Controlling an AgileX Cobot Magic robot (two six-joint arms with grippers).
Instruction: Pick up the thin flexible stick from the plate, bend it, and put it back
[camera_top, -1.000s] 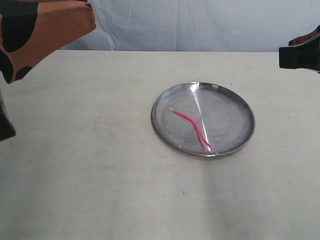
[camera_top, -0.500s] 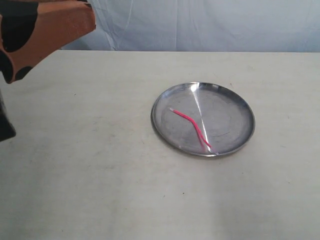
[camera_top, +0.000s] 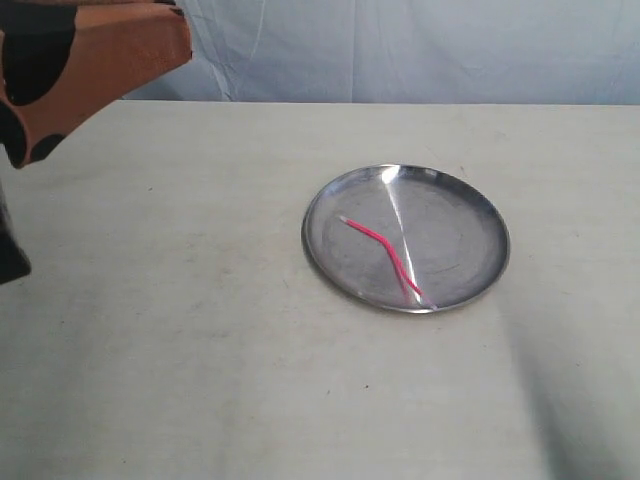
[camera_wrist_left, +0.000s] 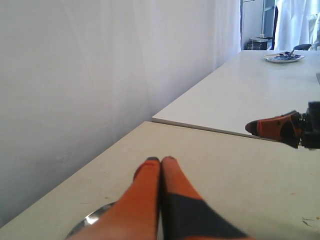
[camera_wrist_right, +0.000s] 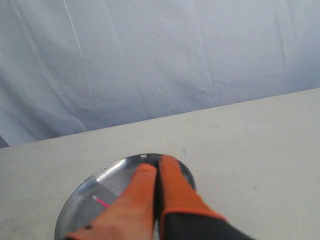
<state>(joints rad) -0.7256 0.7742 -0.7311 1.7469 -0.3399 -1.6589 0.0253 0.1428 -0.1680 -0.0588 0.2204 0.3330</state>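
The plate sits right of the table's middle, shiny steel with a bright glint. Inside it lies the thin flexible stick, pink, kinked about a third of the way along, one end against the near rim. My left gripper hangs high at the far left, well away from the plate, its orange fingers pressed together with nothing between them. The right gripper is out of the exterior view; it is shut and empty, pointing toward the plate, where a short piece of the stick shows.
The white table runs to a pale cloth backdrop. A dark shadow falls on the table's near right corner. The left wrist view shows the right gripper and a second table with a dish behind.
The right gripper, seen at the exterior view's right edge one second ago, has left that view. A shadow has appeared at the near right. Plate, stick and left arm are unmoved.
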